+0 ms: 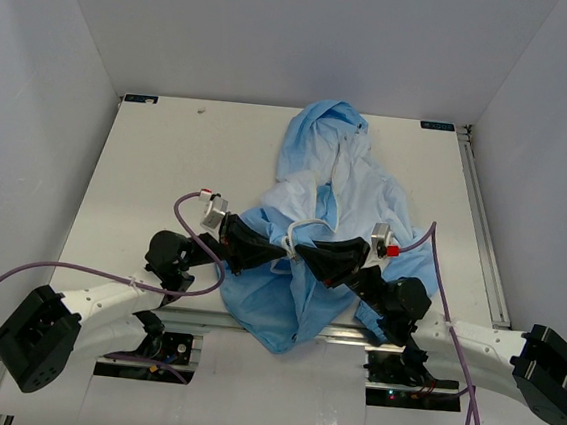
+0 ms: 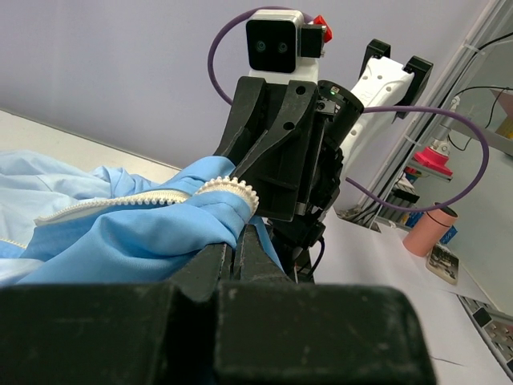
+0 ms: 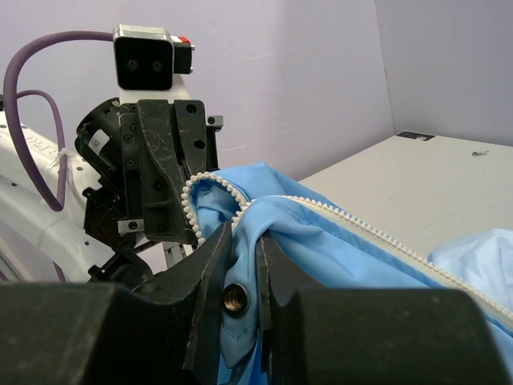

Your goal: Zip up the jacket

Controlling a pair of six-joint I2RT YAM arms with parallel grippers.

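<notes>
Table first, white and wide. Across its middle lies the jacket, crumpled, hood at the far side and hem spilling over the near edge. Left gripper is clamped tight on a blue fold beside the zipper teeth. Right gripper, facing it almost tip to tip, pinches the other toothed edge.

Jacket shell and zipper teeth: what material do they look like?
jacket: thin woven synthetic by the look, maybe nylon or polyester. Matte light blue, and it crumples into soft, fine folds.
zipper teeth: likely moulded plastic. Off-white, chunky, rounded separate teeth with no metallic shine.
</notes>
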